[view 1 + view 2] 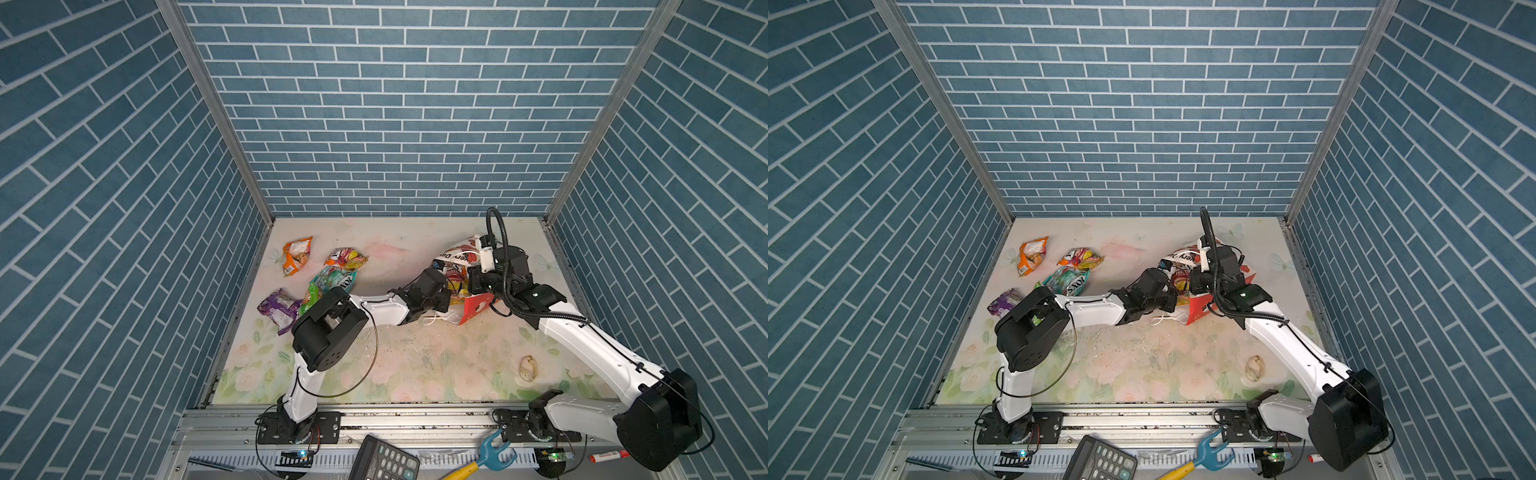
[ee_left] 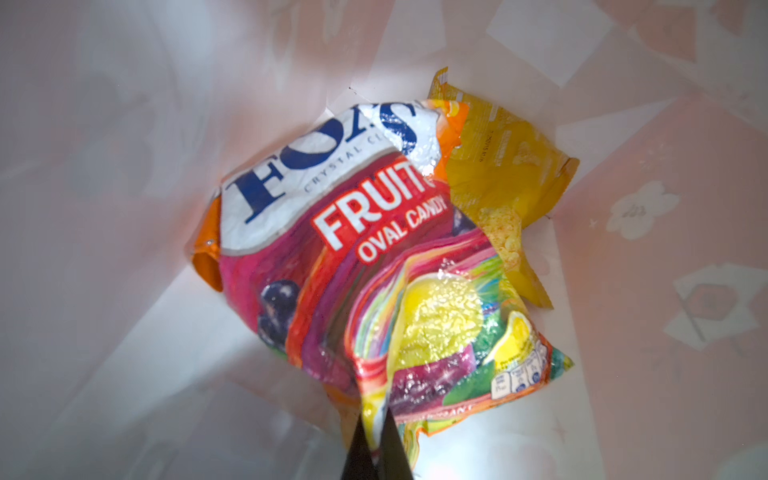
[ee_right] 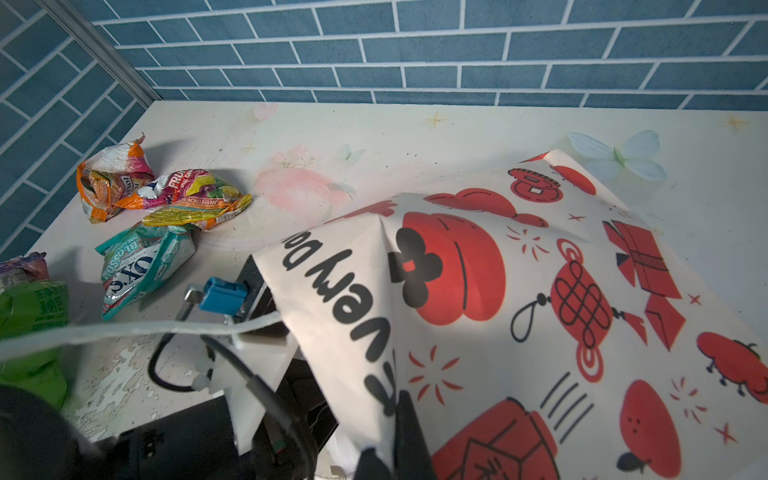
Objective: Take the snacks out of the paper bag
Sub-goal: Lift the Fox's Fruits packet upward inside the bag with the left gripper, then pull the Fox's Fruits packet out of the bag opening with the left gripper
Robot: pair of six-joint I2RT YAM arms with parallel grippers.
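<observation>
– Blue brick-pattern walls (image 1: pixel 395 104) on three sides; floral counter (image 1: pixel 415 365), scuffed and flaking mid-surface. Where's the bag?
– Paper bag (image 3: pixel 540 291) lies on its side, right of centre on the counter. Right claw (image 3: pixel 388 449) is clenched on its rim, holding the mouth up. Left claw (image 2: pixel 374 434) is inside, pinched tight on the bottom edge of the fruit candy packet (image 2: pixel 365 257). Yellow packet (image 2: pixel 498 166) sits behind it.
– Risks?
– The bite is on a thin edge of slick film, so it's likely to slip on the pull. The packet may snag the rim or drag the yellow one halfway. If the paper sags or tears at the right claw, the mouth closes on the arm.
– Other snacks?
– Five are out on the counter, far left: orange packet (image 1: pixel 296 255), multicoloured packet (image 1: pixel 345 258), teal packet (image 1: pixel 336 280), purple packet (image 1: pixel 277 309), green packet (image 1: pixel 312 296). Beige looped band lies alone, front right.
</observation>
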